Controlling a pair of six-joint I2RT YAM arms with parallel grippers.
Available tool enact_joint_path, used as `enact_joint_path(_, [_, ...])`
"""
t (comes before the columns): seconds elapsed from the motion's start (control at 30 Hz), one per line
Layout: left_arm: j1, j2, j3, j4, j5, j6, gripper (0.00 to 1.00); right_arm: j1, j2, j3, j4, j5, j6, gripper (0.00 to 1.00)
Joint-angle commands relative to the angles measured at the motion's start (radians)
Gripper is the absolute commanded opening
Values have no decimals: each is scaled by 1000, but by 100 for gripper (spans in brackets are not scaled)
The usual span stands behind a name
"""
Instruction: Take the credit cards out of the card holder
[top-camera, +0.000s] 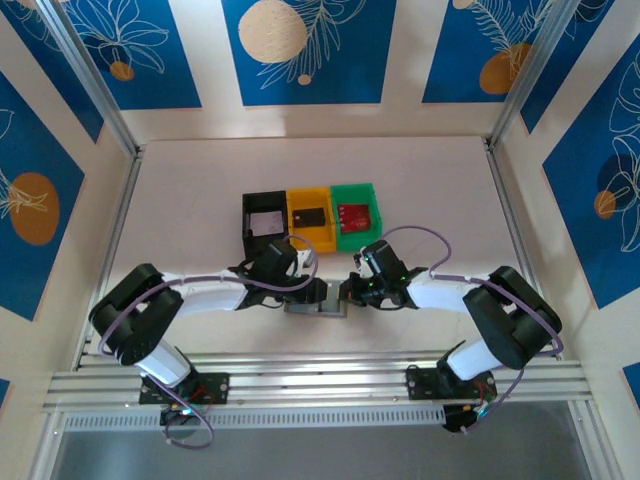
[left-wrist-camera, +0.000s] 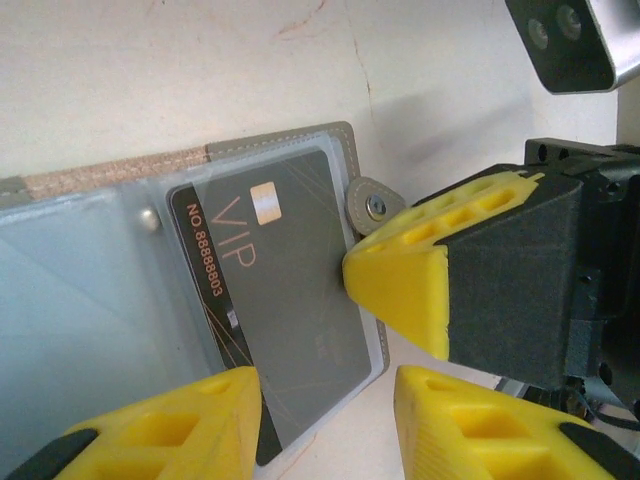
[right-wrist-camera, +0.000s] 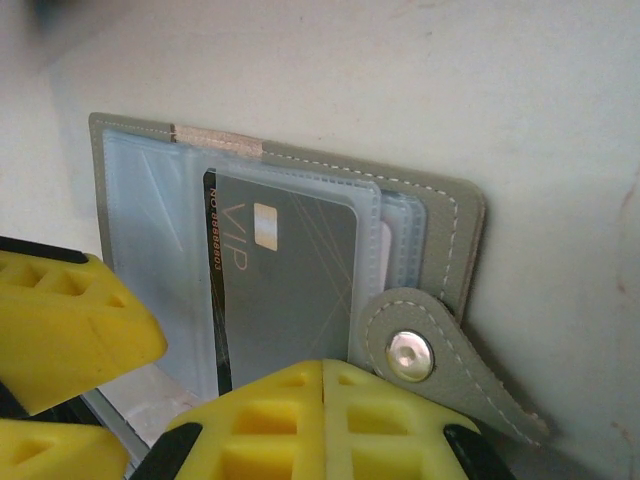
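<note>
Your top camera looks down from 6 o'clock, high up. Both wrist cameras sit close, sharing the holder (left-wrist-camera: 110, 300).

Item: dark grey card (left-wrist-camera: 285, 310), lodged in a clear sleeve of the card holder (left-wrist-camera: 80, 320).
Print: "VIP" in large pale letters below a gold chip (left-wrist-camera: 265, 203); along one long edge "NO 8888803", the last digits uncertain.
</note>
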Motion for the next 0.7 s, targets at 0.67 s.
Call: enact_joint_path(0.67, [11,79,0,0,-52,19,34,-3,34,-39,-1,-9,12,0])
